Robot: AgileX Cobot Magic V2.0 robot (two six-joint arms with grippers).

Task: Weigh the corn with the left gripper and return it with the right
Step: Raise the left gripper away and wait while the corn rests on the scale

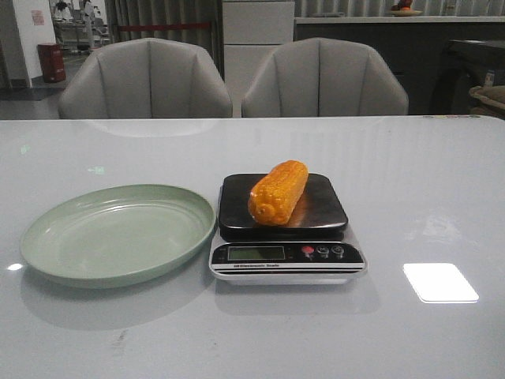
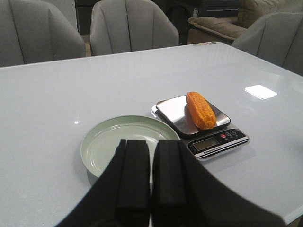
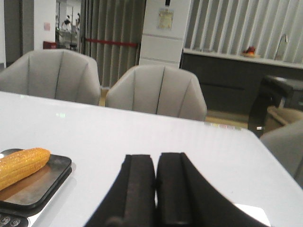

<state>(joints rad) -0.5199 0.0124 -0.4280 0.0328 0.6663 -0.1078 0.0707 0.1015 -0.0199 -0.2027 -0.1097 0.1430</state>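
The corn lies on its side on the dark platform of the scale, set diagonally with one blunt end toward the display. It rests wholly on the platform, touching nothing else, which suits a clean reading. The display digits are too small to read.

The plate, pale green, sits just beside the scale on the robot's left side, rim close to the scale's edge. It holds nothing. Its position suggests it is the place the corn is to go back to.

The left hand is pulled back above the tabletop on the near side of the plate, fingers nearly shut, nothing between them. The right hand hangs clear on the other side of the scale, fingers partly open and holding nothing.

Judgement: the weighing placement looks done; the return by the right hand is not yet begun. That hand must spread before it can take the cob, whose rounded shape may roll if nudged.
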